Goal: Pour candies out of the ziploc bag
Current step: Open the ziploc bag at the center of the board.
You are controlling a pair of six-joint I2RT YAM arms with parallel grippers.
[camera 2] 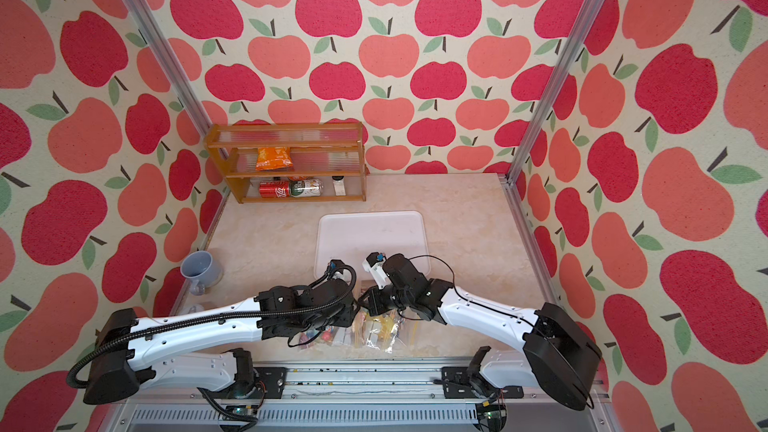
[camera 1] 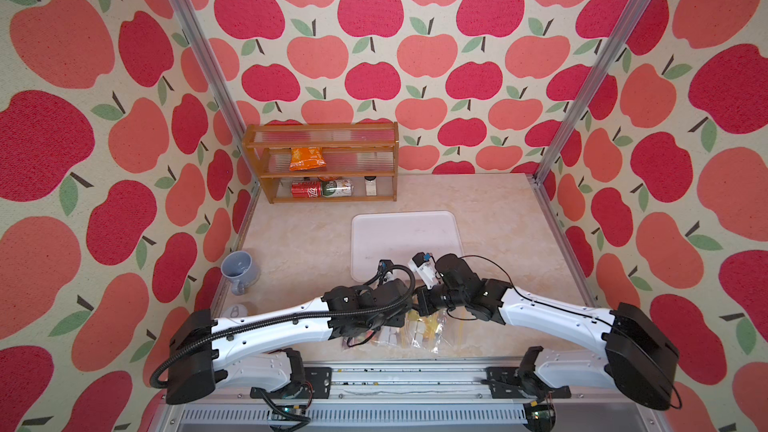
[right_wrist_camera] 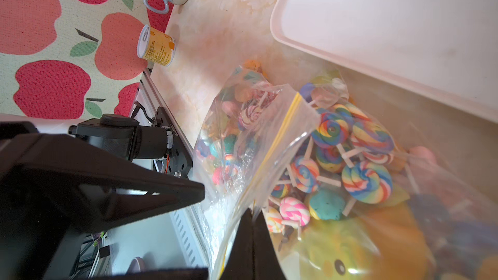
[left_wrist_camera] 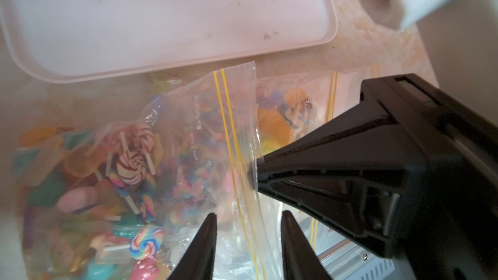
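A clear ziploc bag (camera 1: 419,332) (camera 2: 376,332) with yellow zip lines lies at the table's front edge, between both wrists. The candies (left_wrist_camera: 130,168) (right_wrist_camera: 366,181), swirled lollipops on pale sticks and small coloured sweets, are inside it. My left gripper (left_wrist_camera: 249,214) is open, its fingers standing apart on either side of the bag's (left_wrist_camera: 204,119) zip edge. My right gripper (right_wrist_camera: 252,211) is shut on the bag's (right_wrist_camera: 269,130) top edge, just beside the left one. In both top views the wrists hide the fingertips.
A white tray (camera 1: 399,238) (camera 2: 370,238) lies just behind the bag. A grey-blue mug (camera 1: 240,270) and a yellow can (right_wrist_camera: 156,47) stand at the left edge. A wooden shelf (camera 1: 320,160) at the back holds an orange snack packet (camera 1: 306,159) and drink cans.
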